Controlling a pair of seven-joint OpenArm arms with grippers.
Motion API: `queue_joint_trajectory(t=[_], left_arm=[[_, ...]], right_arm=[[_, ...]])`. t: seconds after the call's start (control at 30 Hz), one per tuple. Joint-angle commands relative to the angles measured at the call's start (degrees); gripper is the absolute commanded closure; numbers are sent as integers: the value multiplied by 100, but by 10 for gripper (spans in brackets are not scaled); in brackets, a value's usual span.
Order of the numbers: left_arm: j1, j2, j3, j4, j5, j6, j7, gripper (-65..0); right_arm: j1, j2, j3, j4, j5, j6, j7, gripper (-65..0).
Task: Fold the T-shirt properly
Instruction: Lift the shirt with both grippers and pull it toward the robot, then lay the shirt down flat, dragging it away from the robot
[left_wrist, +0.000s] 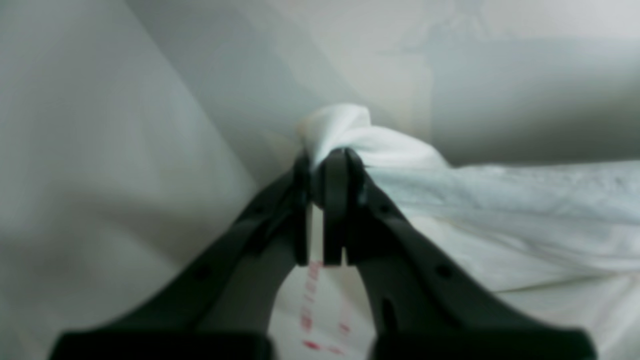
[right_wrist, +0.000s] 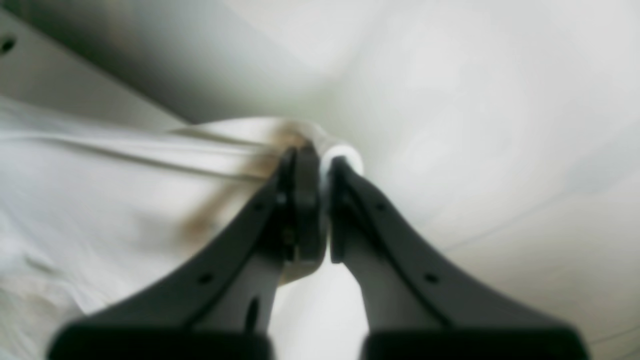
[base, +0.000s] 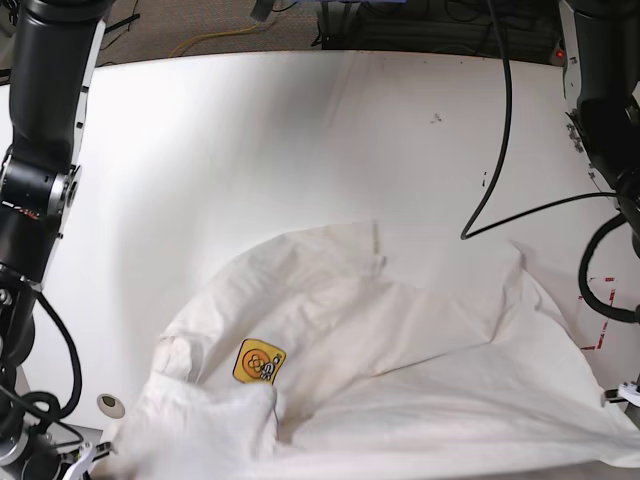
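Note:
The off-white T-shirt (base: 400, 380) hangs rumpled between my grippers, high above the white table (base: 300, 140), with a small yellow-orange graphic (base: 259, 361) showing near its left side. In the left wrist view my left gripper (left_wrist: 325, 160) is shut on a bunched tuft of the T-shirt (left_wrist: 350, 130), and cloth stretches away to the right. In the right wrist view my right gripper (right_wrist: 320, 157) is shut on a fold of the T-shirt (right_wrist: 125, 190), which runs off to the left. In the base view both held corners are up in the air at the bottom of the picture, left and right.
Black cables (base: 500, 150) hang over the table's right side. Red tape marks (base: 598, 340) lie beside the shirt's right edge, and red marks (left_wrist: 310, 310) also show under the left gripper. A small round mark (base: 108, 404) sits near the front left. The arm columns (base: 45, 130) stand at both sides.

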Motion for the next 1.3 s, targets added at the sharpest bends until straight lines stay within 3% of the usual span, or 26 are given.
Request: queue_joint_trajectory(t=[0.0,0.17,0.4,0.5,0.6,0.93,1.27], left_arm=[[-550,-225,-26,70,67,-115,-52,-15],[-1279,-497,-26,52,58,-370,185,-15],[-954,-603,-61,122,41,-466,361,-15],[-497,-585,-289,307,32,-590,458,-15],[92,-550,-351,351,32,-1064,598,-13],[2079,-5,-905,351,32,-1855,766,-11],[4004,611,-1248,351,32,-1935,748,-10]], right_arm=[[461,82,-94,76,29,-22,88,0],[1112,90,-278,120,29,31,-97,0],[1059,99,-243,164,38,417,-440,0],[461,161,65,525,38,523,-484,0],[-435,161,320,1061,29,549,-492,0],[-3187,99,1603,2081,38,549,-492,0],[-5209,-534,2605,2547,38,540,-492,0]])
